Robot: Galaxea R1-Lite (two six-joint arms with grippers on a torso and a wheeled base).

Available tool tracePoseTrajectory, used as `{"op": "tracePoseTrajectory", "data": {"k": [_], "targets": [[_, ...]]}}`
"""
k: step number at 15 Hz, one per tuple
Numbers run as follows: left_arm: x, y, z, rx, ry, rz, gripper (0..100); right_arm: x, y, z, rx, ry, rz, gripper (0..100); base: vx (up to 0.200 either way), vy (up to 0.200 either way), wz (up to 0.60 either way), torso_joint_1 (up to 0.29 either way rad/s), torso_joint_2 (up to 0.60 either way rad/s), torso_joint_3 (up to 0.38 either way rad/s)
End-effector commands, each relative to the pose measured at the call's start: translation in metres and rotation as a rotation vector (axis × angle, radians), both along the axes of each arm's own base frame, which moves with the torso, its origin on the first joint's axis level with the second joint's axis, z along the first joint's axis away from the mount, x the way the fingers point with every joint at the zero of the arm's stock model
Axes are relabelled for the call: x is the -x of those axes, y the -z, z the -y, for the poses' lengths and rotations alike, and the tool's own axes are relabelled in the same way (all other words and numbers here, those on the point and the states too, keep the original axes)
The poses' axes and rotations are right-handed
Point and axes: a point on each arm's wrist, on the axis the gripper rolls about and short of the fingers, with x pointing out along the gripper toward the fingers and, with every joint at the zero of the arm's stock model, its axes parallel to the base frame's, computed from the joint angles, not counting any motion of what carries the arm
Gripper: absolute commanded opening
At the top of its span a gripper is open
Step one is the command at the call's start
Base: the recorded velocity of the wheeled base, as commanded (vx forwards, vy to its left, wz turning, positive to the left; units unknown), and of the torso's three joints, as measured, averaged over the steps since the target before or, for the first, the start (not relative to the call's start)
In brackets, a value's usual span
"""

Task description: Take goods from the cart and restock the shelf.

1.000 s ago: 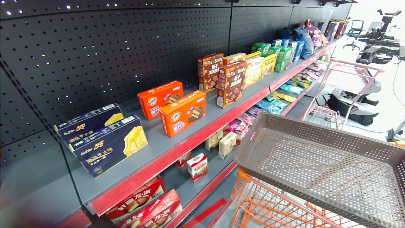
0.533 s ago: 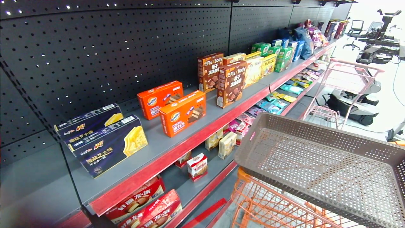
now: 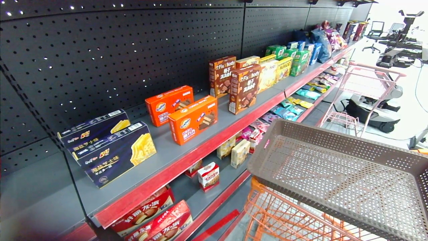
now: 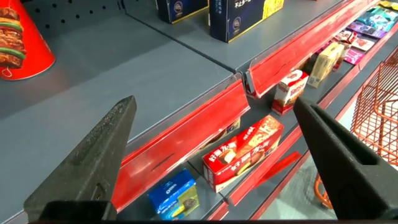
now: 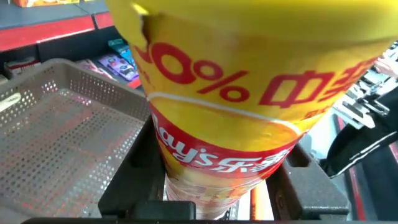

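Yellow and glossy, a tapered snack package with red lettering (image 5: 249, 93) sits clamped in the right gripper (image 5: 217, 190). Its dark fingers (image 5: 308, 186) press in on the narrow end from both sides, and the wide end points up. The package is held near the grey perforated plastic tray (image 5: 56, 124); the tray's floor lies beyond it on one side. In the head view that tray rests on top of an orange wire cart (image 3: 284, 217), just beside the shelf.

The left gripper (image 4: 214, 102) is released. Its two black wedge-shaped fingers (image 4: 93, 162) are spread wide with nothing between them. It hangs over a bare stretch of the grey shelf board with a red front edge (image 4: 124, 68), pointing nearly level and outward across that edge. On the same board stand a red cone-shaped snack package (image 4: 18, 43) and, farther along, dark blue rectangular boxes (image 4: 239, 15). On the level below lie a long red box (image 4: 242, 152), a small blue packet (image 4: 174, 193) and a small white-and-red carton (image 4: 289, 93).

Along the upper shelf in the head view, past the blue boxes, stand two orange boxes (image 3: 192, 118) and then two tall brown boxes (image 3: 244, 88), all upright against the black pegboard back wall (image 3: 133, 50).
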Motion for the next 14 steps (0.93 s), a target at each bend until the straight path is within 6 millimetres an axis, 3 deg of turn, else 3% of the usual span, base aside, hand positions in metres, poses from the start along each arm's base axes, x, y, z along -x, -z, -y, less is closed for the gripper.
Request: {"op": "tracePoseTrajectory", "data": {"k": [1, 3, 10, 14], "targets": [[0.000, 0.000, 0.000, 0.002, -0.002, -0.001, 100, 0.009, 0.001, 0.000, 0.002, -0.001, 0.023, 0, 0.000, 0.000, 0.00, 0.000, 0.00, 0.000], [0.000, 0.000, 0.000, -0.006, 0.000, -0.002, 100, 0.008, 0.000, 0.000, 0.007, -0.002, 0.023, 0, 0.000, 0.000, 0.00, 0.000, 0.00, 0.000], [0.000, 0.000, 0.000, 0.041, 0.007, 0.002, 100, 0.000, -0.005, -0.001, 0.031, -0.056, 0.009, 0, -0.200, 0.000, 0.00, 0.003, 0.00, 0.000], [0.000, 0.000, 0.000, 0.041, 0.012, 0.002, 100, -0.007, -0.006, -0.001, 0.034, -0.053, -0.005, 0, 0.000, 0.000, 0.15, 0.001, 0.00, 0.001]]}}
